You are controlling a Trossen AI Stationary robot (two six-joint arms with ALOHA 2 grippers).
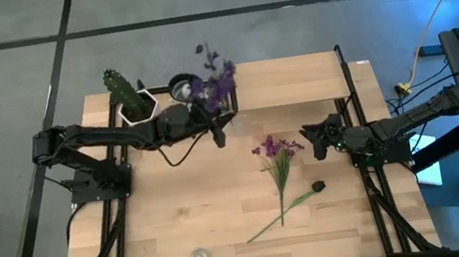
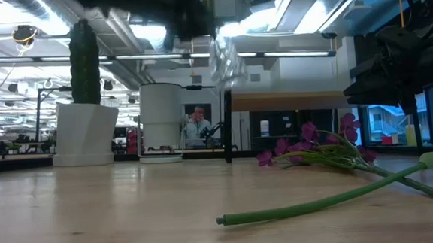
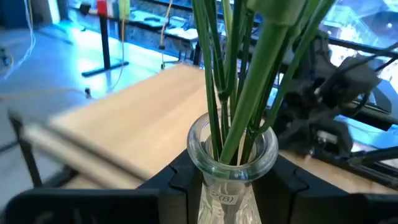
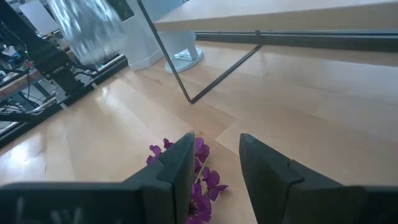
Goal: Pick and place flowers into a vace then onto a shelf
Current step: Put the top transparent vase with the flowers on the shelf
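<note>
We take the shelf [image 1: 291, 80] as our landmark. At its near left corner, the left gripper [image 3: 233, 186] is clamped around a clear glass vase [image 3: 231, 163], lifted off the table [image 1: 187, 208], with the darker violet flowers [image 1: 215, 78] standing in it, their green stems [image 3: 239, 81] down the neck. In front of the shelf, the pinker flowers [image 1: 275, 149] lie flat on the table. Just right of those blooms, the right gripper [image 4: 214, 168] hovers with fingers narrowly parted, holding nothing. Left of the shelf stands a cactus [image 1: 123, 90] in a white pot [image 1: 139, 109].
</note>
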